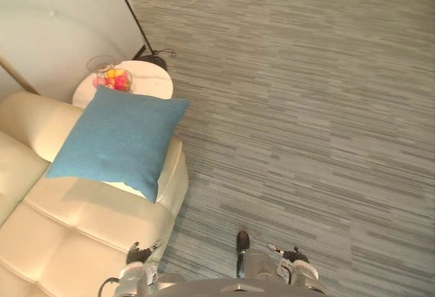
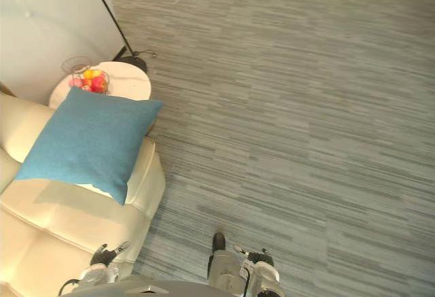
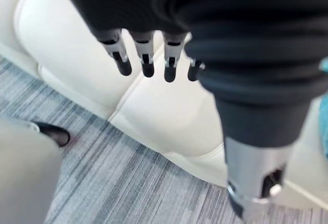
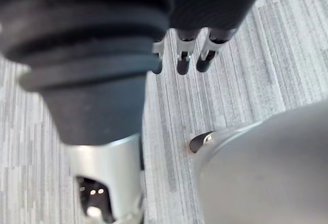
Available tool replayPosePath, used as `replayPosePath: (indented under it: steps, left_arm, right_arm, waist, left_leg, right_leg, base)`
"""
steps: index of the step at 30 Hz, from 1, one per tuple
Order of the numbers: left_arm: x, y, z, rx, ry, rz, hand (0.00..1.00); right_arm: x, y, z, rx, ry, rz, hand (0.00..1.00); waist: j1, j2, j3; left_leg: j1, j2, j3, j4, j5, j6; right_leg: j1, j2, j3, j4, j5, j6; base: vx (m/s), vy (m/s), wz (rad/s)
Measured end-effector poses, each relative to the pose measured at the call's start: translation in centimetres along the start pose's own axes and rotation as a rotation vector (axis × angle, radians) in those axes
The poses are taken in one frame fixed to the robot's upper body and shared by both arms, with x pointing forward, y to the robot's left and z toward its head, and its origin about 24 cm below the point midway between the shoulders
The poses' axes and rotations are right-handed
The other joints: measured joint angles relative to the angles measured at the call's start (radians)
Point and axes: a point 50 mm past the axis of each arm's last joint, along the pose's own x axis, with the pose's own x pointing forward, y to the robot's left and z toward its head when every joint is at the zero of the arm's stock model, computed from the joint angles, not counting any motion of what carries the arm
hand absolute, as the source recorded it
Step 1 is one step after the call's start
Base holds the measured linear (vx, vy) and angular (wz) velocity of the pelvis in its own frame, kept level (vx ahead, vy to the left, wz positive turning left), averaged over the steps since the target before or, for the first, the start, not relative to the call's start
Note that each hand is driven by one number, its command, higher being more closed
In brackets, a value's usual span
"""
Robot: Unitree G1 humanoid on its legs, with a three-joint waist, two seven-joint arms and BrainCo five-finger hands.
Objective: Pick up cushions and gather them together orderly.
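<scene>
A blue square cushion [image 1: 119, 141] lies tilted over the arm and seat corner of a cream leather sofa [image 1: 75, 229]. My left hand [image 1: 139, 268] hangs low beside the sofa's front edge, well short of the cushion. In the left wrist view its fingers [image 3: 146, 62] are straight and hold nothing, with the sofa's seat [image 3: 169, 116] past them. My right hand [image 1: 293, 264] hangs over the grey carpet, far to the right of the cushion. In its wrist view, those fingers [image 4: 183, 60] are also straight and empty.
Behind the sofa's arm stands a round white side table [image 1: 146, 79] with a wire basket of fruit [image 1: 115, 79]. A floor lamp's dark pole and base [image 1: 153, 58] stand beside a white wall. Grey striped carpet [image 1: 306, 120] spreads to the right.
</scene>
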Motion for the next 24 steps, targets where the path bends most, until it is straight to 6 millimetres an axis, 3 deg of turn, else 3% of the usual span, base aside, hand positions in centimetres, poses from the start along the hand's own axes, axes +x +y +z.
replayPosePath:
  steps: [3, 5, 6, 7, 8, 9, 11, 12, 13, 14, 15, 17, 20, 23, 24]
  left_arm:
    - [-0.1, -0.1, -0.2, -0.016, 0.008, 0.004, 0.00]
    - [-0.1, -0.1, 0.1, -0.049, 0.000, 0.020, 0.00]
    - [-0.1, -0.1, 0.4, -0.067, -0.008, 0.026, 0.00]
    - [-0.1, -0.1, 0.4, -0.068, -0.011, 0.030, 0.00]
    - [-0.1, 0.1, 0.2, -0.068, -0.007, 0.035, 0.00]
    - [-0.1, 0.0, 0.2, -0.066, -0.007, 0.032, 0.00]
    - [-0.1, 0.1, 0.4, -0.034, -0.019, 0.023, 0.00]
    - [-0.1, 0.1, 0.5, -0.027, -0.022, 0.021, 0.00]
    - [-0.1, 0.0, 0.5, -0.009, -0.025, 0.014, 0.00]
    - [-0.1, -0.2, 0.4, 0.009, -0.024, 0.002, 0.00]
    - [0.0, 0.1, 0.5, 0.019, -0.030, 0.008, 0.00]
    - [0.3, 1.3, 1.0, 0.046, -0.042, 0.030, 0.00]
    - [0.5, 1.8, 1.3, 0.054, -0.046, 0.041, 0.00]
    - [0.5, 2.0, 0.7, 0.035, -0.018, 0.055, 0.00]
    - [0.5, 2.1, 0.5, 0.029, -0.008, 0.058, 0.00]
  right_arm:
    - [-0.1, -0.2, -0.3, 0.004, 0.006, -0.005, 0.00]
    - [-0.2, -0.5, -0.8, 0.005, 0.019, -0.014, 0.00]
    - [-0.2, -0.7, -1.0, 0.001, 0.023, -0.018, 0.00]
    - [-0.2, -0.8, -1.2, -0.003, 0.029, -0.022, 0.00]
    - [-0.2, -1.2, -1.7, -0.010, 0.049, -0.029, 0.00]
    - [-0.2, -1.2, -1.9, -0.013, 0.056, -0.032, 0.00]
    - [-0.2, -1.2, -1.9, -0.017, 0.063, -0.032, 0.00]
    - [-0.2, -1.3, -2.0, -0.018, 0.067, -0.032, 0.00]
    - [-0.2, -1.4, -2.0, -0.019, 0.067, -0.034, 0.00]
    - [-0.1, -1.6, -2.0, -0.023, 0.072, -0.039, 0.00]
    - [-0.2, -1.3, -2.1, -0.026, 0.078, -0.030, 0.00]
    - [-0.5, 0.1, -2.5, 0.001, 0.090, 0.004, 0.00]
    - [-0.6, 0.4, -3.0, 0.001, 0.112, 0.009, 0.00]
    - [-0.5, 0.4, -2.7, -0.020, 0.101, 0.014, 0.00]
    - [-0.5, 0.4, -2.5, -0.031, 0.091, 0.017, 0.00]
  waist:
    - [-0.009, 0.009, -0.008]
    - [-0.013, 0.010, -0.013]
    - [-0.013, 0.008, -0.016]
    - [-0.004, 0.009, -0.016]
    - [0.007, 0.004, -0.016]
    - [0.009, 0.005, -0.016]
    - [0.007, -0.001, -0.015]
    - [0.006, -0.002, -0.016]
    - [0.004, 0.001, -0.018]
    - [0.008, -0.005, -0.024]
    - [0.011, -0.016, -0.033]
    - [0.009, -0.067, -0.040]
    - [0.014, -0.089, -0.028]
    - [0.012, -0.074, -0.021]
    - [0.011, -0.073, -0.023]
  left_leg:
    - [-0.020, 0.020, -0.045, 0.090, 0.006, -0.010]
    - [-0.116, 0.035, -0.072, 0.283, 0.018, -0.031]
    - [-0.186, 0.046, -0.055, 0.401, 0.047, -0.076]
    - [-0.235, 0.067, -0.013, 0.493, 0.084, -0.090]
    - [-0.273, 0.111, 0.078, 0.566, 0.094, -0.068]
    - [-0.277, 0.119, 0.108, 0.567, 0.084, -0.063]
    - [-0.306, 0.092, 0.228, 0.475, 0.003, -0.066]
    - [-0.312, 0.072, 0.250, 0.404, 0.005, -0.063]
    - [-0.320, 0.044, 0.289, 0.262, 0.053, -0.058]
    - [-0.315, 0.014, 0.335, 0.141, 0.183, 0.008]
    - [-0.308, -0.006, 0.336, 0.118, 0.201, 0.013]
    - [-0.304, -0.061, 0.305, 0.034, 0.238, 0.036]
    - [-0.284, -0.087, 0.277, 0.027, 0.234, 0.044]
    - [-0.215, -0.093, 0.273, -0.023, 0.216, 0.059]
    - [-0.188, -0.099, 0.266, -0.042, 0.206, 0.061]
  right_leg:
    - [0.041, -0.007, -0.067, 0.047, -0.071, -0.019]
    - [0.113, -0.025, -0.146, 0.010, -0.091, -0.028]
    - [0.146, -0.029, -0.183, -0.011, -0.091, -0.028]
    - [0.184, -0.029, -0.219, -0.038, -0.084, -0.045]
    - [0.242, -0.032, -0.264, -0.088, -0.073, -0.061]
    - [0.262, -0.034, -0.275, -0.105, -0.072, -0.060]
    - [0.327, -0.072, -0.332, -0.152, -0.060, -0.045]
    - [0.335, -0.087, -0.346, -0.154, -0.057, -0.039]
    - [0.347, -0.099, -0.364, -0.158, -0.054, -0.030]
    - [0.362, -0.105, -0.372, -0.170, -0.061, -0.004]
    - [0.361, -0.114, -0.368, -0.180, -0.057, -0.001]
    - [0.374, -0.123, -0.342, -0.243, -0.046, -0.006]
    - [0.406, -0.140, -0.333, -0.237, -0.045, -0.004]
    - [0.357, -0.187, -0.313, -0.012, -0.057, 0.017]
    - [0.287, -0.224, -0.283, 0.165, -0.047, 0.021]
  base:
    - [0.22, -0.210, 0.65]
    - [0.19, -0.139, 1.04]
    - [0.20, -0.144, 1.08]
    - [0.31, -0.150, 1.09]
    - [0.28, -0.101, 0.83]
    - [0.20, -0.047, 0.82]
    - [0.21, 0.041, 0.78]
    - [0.24, 0.099, 0.82]
    - [0.18, 0.150, 0.79]
    - [0.11, 0.108, 0.70]
    - [0.16, 0.126, 0.59]
    - [0.16, 0.133, 0.56]
    - [0.07, 0.074, 0.42]
    - [-0.01, 0.069, 0.05]
    - [-0.05, 0.059, 0.05]
